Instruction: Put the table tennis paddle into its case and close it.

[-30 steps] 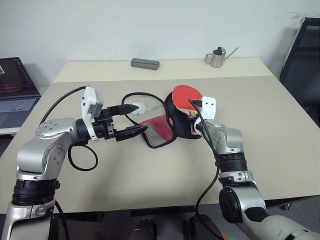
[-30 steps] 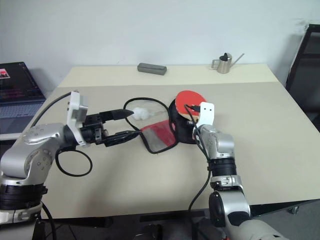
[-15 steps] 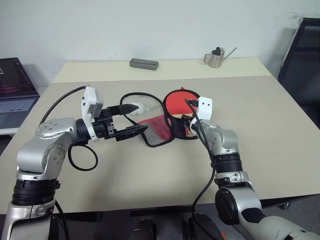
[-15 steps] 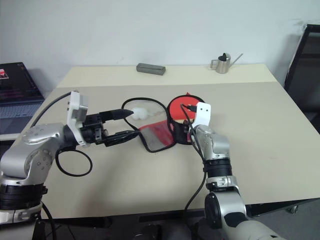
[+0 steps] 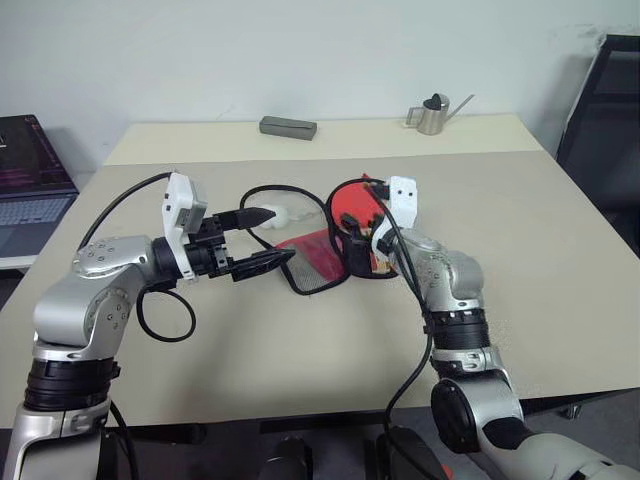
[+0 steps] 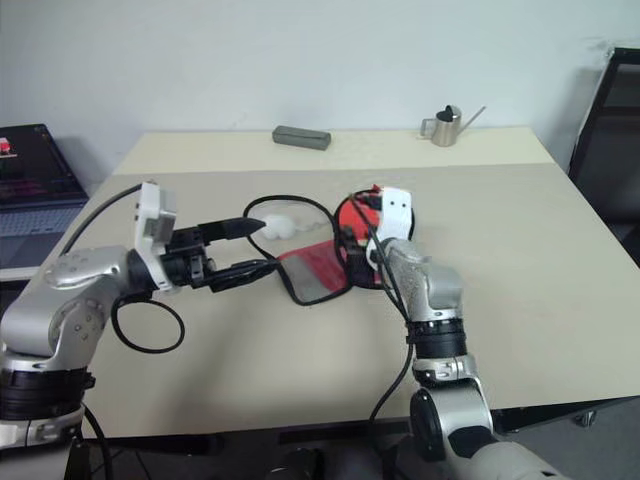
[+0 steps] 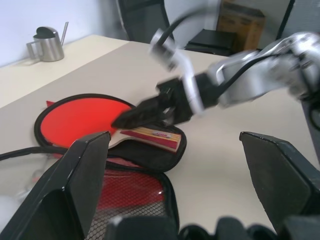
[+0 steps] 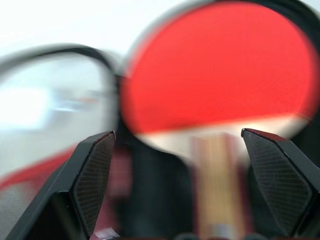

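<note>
The table tennis paddle (image 7: 80, 117) lies flat with its red face up and its striped wooden handle (image 7: 155, 137) on the black half of the open case (image 5: 362, 266) at mid-table. The case's red mesh flap (image 5: 310, 256) is folded out toward my left arm. My right gripper (image 5: 358, 228) hovers open just above the handle and touches nothing. Its fingers (image 8: 95, 170) stand wide apart, with the paddle (image 8: 220, 70) beyond them. My left gripper (image 5: 282, 236) is open and level, just left of the mesh flap, holding nothing.
A white lump (image 5: 283, 213) lies inside the flap's black rim. A grey box (image 5: 288, 127) and a small metal watering can (image 5: 432, 115) stand at the table's far edge. A laptop (image 5: 30, 180) sits off the left side and a black chair (image 5: 605, 110) off the right.
My right gripper opened, let go of the handle, and rose slightly to the left. The paddle went from tilted up to lying flat in the case. The left arm stayed still.
</note>
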Motion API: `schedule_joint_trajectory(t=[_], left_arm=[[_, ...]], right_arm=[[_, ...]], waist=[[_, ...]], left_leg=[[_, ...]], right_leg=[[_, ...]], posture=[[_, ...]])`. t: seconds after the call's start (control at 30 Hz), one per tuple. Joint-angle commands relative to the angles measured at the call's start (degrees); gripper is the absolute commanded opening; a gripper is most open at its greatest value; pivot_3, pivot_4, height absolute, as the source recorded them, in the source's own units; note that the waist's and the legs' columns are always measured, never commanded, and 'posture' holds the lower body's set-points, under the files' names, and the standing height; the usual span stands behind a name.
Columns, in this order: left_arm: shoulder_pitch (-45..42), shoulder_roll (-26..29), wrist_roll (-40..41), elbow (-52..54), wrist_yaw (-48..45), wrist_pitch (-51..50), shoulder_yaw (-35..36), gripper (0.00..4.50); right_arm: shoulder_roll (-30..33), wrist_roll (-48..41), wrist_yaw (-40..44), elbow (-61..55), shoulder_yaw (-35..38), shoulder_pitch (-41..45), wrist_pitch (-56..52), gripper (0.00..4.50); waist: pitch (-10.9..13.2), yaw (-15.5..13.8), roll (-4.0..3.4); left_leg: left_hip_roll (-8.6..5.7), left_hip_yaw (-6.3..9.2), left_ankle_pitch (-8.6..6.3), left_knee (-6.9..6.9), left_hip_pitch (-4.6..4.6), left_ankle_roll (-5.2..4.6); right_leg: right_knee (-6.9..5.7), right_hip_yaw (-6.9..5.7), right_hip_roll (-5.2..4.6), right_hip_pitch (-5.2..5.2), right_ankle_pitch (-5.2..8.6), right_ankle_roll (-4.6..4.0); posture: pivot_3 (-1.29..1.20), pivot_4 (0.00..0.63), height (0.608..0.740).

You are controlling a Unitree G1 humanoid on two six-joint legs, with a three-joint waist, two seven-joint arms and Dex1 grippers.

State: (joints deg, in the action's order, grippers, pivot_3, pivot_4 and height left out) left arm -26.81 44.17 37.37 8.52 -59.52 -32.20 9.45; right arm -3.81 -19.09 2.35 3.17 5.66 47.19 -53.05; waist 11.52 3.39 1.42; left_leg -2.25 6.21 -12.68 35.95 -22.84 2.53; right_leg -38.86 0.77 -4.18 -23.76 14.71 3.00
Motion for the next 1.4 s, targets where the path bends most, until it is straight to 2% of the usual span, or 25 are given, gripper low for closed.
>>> schedule_joint_trajectory(t=[0.03, 0.2, 0.3, 0.47, 0.77, 0.93, 1.13, 1.4], left_arm=[[0.5, 0.5, -0.6, 0.1, 1.2, 1.1, 2.2, 4.50], [1.0, 0.6, -2.0, -1.7, 2.3, 2.2, 2.5, 4.50], [0.1, 0.5, -4.8, -6.0, 3.8, 4.4, 2.6, 4.50], [-1.0, 0.0, -8.6, -12.3, 4.7, 8.1, 1.8, 4.50], [-2.3, -1.2, -16.2, -23.0, 8.3, 15.0, 1.1, 4.50], [-3.5, -2.1, -19.3, -28.0, 11.0, 17.9, 1.0, 4.50], [-7.2, -6.3, -23.8, -36.2, 15.6, 21.4, -1.2, 4.50], [-14.3, -11.4, -28.0, -48.9, 19.6, 26.0, -3.7, 4.50]], right_arm=[[5.7, -2.7, 5.8, -8.7, -0.7, -2.0, -2.8, 4.44], [20.1, -4.5, 18.2, -14.0, -5.1, -5.9, -4.9, 4.44], [28.2, -6.5, 25.7, -15.6, -5.4, -7.0, -5.1, 4.44], [36.0, -6.3, 31.7, -14.8, -5.3, -6.3, -2.7, 4.44], [42.2, -5.5, 37.6, -11.7, -4.0, -3.4, 0.9, 4.44], [43.2, -7.8, 40.4, -12.0, -2.7, -2.3, 0.1, 4.44], [46.4, -11.3, 46.5, -13.3, -2.8, -1.9, 0.0, 4.44], [47.0, -11.7, 47.4, -12.9, -2.8, -1.0, 0.5, 4.44]], waist=[[0.0, -0.1, 0.02], [0.0, -0.5, 0.02], [0.0, -0.4, 0.02], [0.0, 0.0, 0.03], [0.0, -0.4, 0.04], [0.0, -0.4, 0.05], [0.0, -1.1, 0.06], [0.0, -1.3, 0.08]], left_leg=[[0.00, 0.00, 0.00, 0.00, 0.01, 0.00], [-0.03, 0.01, 0.00, 0.04, 0.00, 0.00], [-0.01, 0.00, 0.00, 0.02, 0.01, 0.00], [0.02, -0.04, 0.00, 0.02, 0.02, -0.01], [0.00, -0.01, 0.00, 0.03, -0.03, 0.00], [0.01, -0.01, -0.01, 0.02, -0.04, 0.00], [-0.03, 0.01, -0.01, 0.05, -0.06, 0.00], [-0.04, 0.02, 0.00, 0.07, -0.07, 0.00]], right_leg=[[0.02, 0.00, 0.00, 0.02, 0.00, 0.00], [0.03, -0.03, -0.01, 0.06, 0.00, 0.01], [0.03, -0.05, 0.00, 0.05, 0.01, 0.00], [0.03, -0.03, 0.02, 0.05, 0.01, 0.01], [0.11, -0.06, -0.01, 0.06, 0.00, 0.02], [0.12, -0.06, -0.01, 0.05, 0.00, 0.02], [0.16, -0.09, -0.04, 0.08, -0.02, 0.05], [0.15, -0.13, -0.05, 0.08, -0.03, 0.06]], posture=[[0.00, 0.150, 0.740], [0.00, 0.150, 0.740], [0.00, 0.150, 0.740], [0.00, 0.150, 0.740], [0.00, 0.150, 0.740], [0.00, 0.150, 0.740], [0.00, 0.150, 0.740], [0.00, 0.150, 0.740]])
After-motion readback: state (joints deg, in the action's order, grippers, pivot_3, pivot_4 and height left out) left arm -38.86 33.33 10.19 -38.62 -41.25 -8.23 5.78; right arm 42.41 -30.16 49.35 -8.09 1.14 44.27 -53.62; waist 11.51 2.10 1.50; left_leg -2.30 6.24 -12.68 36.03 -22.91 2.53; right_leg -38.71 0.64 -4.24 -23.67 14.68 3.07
